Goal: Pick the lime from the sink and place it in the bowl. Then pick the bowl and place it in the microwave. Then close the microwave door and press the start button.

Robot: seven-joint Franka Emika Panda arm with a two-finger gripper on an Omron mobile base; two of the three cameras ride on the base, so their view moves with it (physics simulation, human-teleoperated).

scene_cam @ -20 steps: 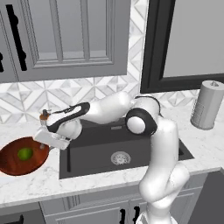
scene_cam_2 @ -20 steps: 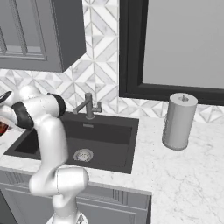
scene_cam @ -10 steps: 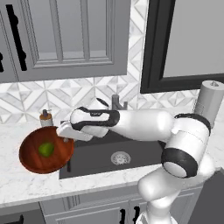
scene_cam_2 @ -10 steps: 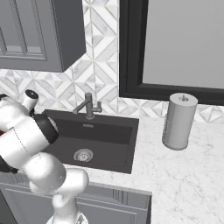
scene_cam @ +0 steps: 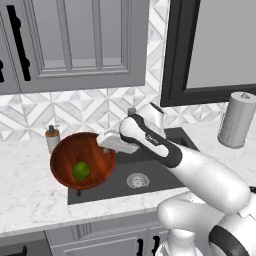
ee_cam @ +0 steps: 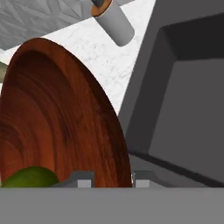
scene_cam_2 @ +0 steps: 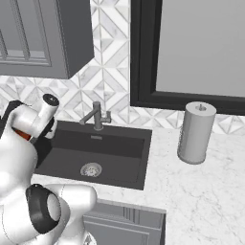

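Wooden bowl (scene_cam: 82, 160) rim pinched by hand (scene_cam: 111, 143).

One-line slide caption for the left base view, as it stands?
Pincer grips the rim of the tilted wooden bowl, lime inside, held above the sink's left edge.

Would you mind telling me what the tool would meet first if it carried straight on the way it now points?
Nothing new: the tool is shut on the bowl rim. Beyond that the sink and counter lie ahead, though depth is unclear.
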